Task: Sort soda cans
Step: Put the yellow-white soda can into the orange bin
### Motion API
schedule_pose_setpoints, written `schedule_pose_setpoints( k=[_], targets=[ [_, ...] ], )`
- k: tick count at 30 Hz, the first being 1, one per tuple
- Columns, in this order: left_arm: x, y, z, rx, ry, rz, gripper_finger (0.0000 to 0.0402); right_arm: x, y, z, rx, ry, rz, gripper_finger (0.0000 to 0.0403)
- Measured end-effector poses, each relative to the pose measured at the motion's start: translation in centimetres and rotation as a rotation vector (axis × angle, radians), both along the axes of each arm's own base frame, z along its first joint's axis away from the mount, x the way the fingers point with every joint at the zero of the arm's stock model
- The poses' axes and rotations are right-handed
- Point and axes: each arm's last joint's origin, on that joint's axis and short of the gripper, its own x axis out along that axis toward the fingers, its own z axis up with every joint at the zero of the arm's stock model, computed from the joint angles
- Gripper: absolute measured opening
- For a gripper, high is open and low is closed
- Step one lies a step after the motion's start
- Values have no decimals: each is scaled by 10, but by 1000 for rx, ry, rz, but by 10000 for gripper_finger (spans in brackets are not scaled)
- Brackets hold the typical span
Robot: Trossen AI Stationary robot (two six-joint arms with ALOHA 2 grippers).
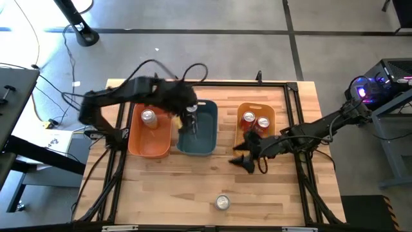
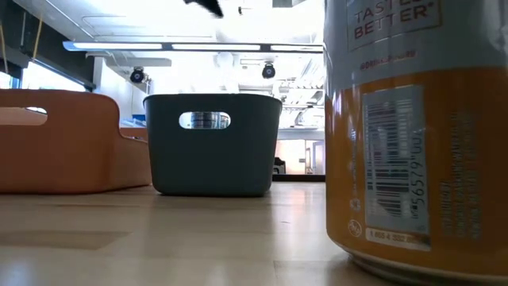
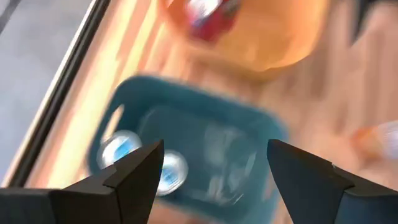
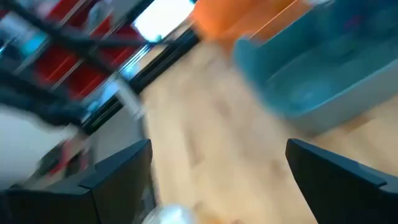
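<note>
My left gripper (image 1: 190, 122) (image 3: 214, 168) hangs open and empty above the blue-grey bin (image 1: 199, 132) (image 3: 199, 149). Two silver-topped cans (image 3: 121, 148) (image 3: 171, 171) stand at one end inside that bin. One silver can (image 1: 149, 117) stands in the orange bin (image 1: 154, 145). Two red cans (image 1: 248, 118) (image 1: 263, 122) stand in the yellow bin (image 1: 256, 108). My right gripper (image 1: 243, 158) (image 4: 217, 168) is open and empty over the bare table, near side of the yellow bin. A lone can (image 1: 222, 202) (image 2: 413, 135) stands upright on the table near its front edge.
The three bins stand in a row across the table's far half. Bare wood (image 1: 167, 187) lies between them and the near edge. The black frame rails (image 1: 302, 161) run along the table's sides. The lone can fills the right of the low view.
</note>
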Motion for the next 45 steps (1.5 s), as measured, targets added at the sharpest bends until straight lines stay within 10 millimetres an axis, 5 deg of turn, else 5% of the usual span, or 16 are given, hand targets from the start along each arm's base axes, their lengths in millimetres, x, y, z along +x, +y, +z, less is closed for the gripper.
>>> schedule_pose_setpoints(
  k=[10,15,22,32,38,45],
  targets=[
    [-24,-68,-41,-230,-215,74,280,37,42,-39,42,20,317,365],
    [-36,-99,-45,-320,-292,47,280,35,55,-48,79,69,345,365],
    [-56,-96,-47,-169,-254,165,280,29,77,-51,151,119,214,365],
    [-64,-103,-46,-61,-189,-55,280,84,117,-54,-19,483,148,365],
    [-67,-108,-47,-37,-161,-130,280,111,135,-38,-58,521,101,365],
    [-67,-108,-47,-54,-164,-113,280,120,143,-52,-98,686,87,365]
  ],
)
